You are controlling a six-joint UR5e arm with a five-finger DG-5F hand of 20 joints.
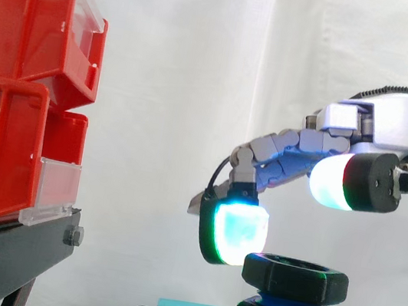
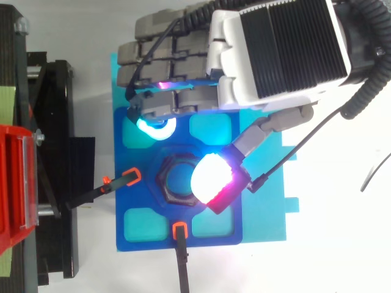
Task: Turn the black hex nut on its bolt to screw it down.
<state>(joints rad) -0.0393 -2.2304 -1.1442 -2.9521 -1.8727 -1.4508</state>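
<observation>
Black hex nut (image 1: 294, 278) sits low, middle, on its blue bolt (image 1: 283, 299). Grey robot hand (image 1: 395, 125) hovers above, fingers apart, holding nothing. Next it should pinch the nut.

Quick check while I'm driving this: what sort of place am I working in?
Probably a robot test bench in a lab: a white curtain backdrop, red bins on a black stand, and a clamped blue fixture holding the black hex nut on its bolt.
</observation>
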